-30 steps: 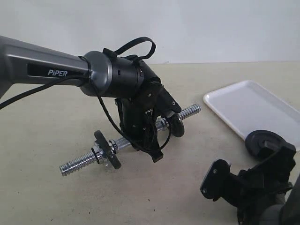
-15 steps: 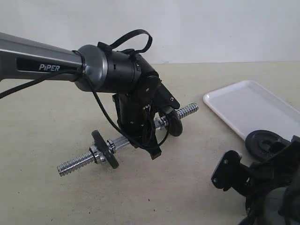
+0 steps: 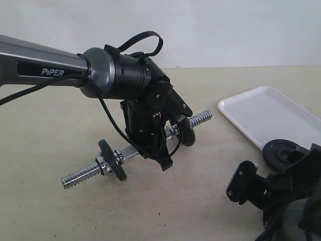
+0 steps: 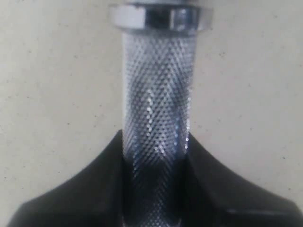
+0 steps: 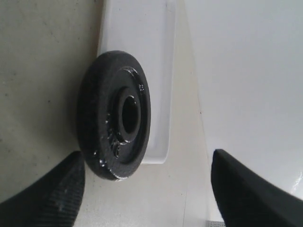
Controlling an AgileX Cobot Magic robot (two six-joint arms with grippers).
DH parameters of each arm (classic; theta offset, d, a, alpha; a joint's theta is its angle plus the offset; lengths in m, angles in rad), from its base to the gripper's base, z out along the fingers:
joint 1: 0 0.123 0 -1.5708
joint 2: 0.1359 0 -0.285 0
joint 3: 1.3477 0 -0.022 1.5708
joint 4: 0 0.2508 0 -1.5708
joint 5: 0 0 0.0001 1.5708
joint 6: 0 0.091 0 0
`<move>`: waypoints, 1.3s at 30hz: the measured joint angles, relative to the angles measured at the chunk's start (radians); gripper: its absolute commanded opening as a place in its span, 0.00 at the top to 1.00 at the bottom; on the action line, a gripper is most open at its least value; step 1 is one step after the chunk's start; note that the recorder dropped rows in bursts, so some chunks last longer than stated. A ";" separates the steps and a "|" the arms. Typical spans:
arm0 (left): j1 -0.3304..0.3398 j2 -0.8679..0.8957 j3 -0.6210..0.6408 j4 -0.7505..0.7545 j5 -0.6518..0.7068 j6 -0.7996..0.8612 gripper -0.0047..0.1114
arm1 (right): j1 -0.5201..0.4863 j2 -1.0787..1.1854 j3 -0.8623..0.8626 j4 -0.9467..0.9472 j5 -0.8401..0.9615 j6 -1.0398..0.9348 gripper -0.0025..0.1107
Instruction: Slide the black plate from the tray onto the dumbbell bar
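Observation:
The dumbbell bar [image 3: 143, 147] rests on the table on its discs with my left gripper [image 3: 159, 150] shut round its knurled middle [image 4: 156, 109]. One black disc [image 3: 113, 159] and another [image 3: 185, 131] sit on it either side of the grip, and a silver collar nut [image 4: 161, 16] shows in the left wrist view. The black plate [image 3: 283, 152] [image 5: 116, 113] lies at the near corner of the white tray [image 3: 271, 113] [image 5: 137, 33], partly over the table. My right gripper [image 3: 278, 171] [image 5: 147, 189] is open just short of the plate, touching nothing.
The beige table [image 3: 190, 201] runs back to a white wall [image 3: 225, 30]. The left arm's grey link [image 3: 45, 70] and its black cable [image 3: 145, 42] reach across the left half of the exterior view.
The left arm has shifted the bar slightly to the left. The right gripper has moved to the right and slightly up in the exterior view, and the plate still lies at the tray's corner.

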 measured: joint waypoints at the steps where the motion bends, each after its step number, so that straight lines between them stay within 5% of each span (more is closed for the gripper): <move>1: 0.000 0.000 0.000 0.000 0.000 0.000 0.92 | 0.000 0.000 0.000 0.000 0.000 0.000 0.38; 39: 0.000 0.000 0.000 0.000 0.004 0.000 0.92 | -0.074 0.000 -0.057 -0.004 -0.018 -0.138 0.38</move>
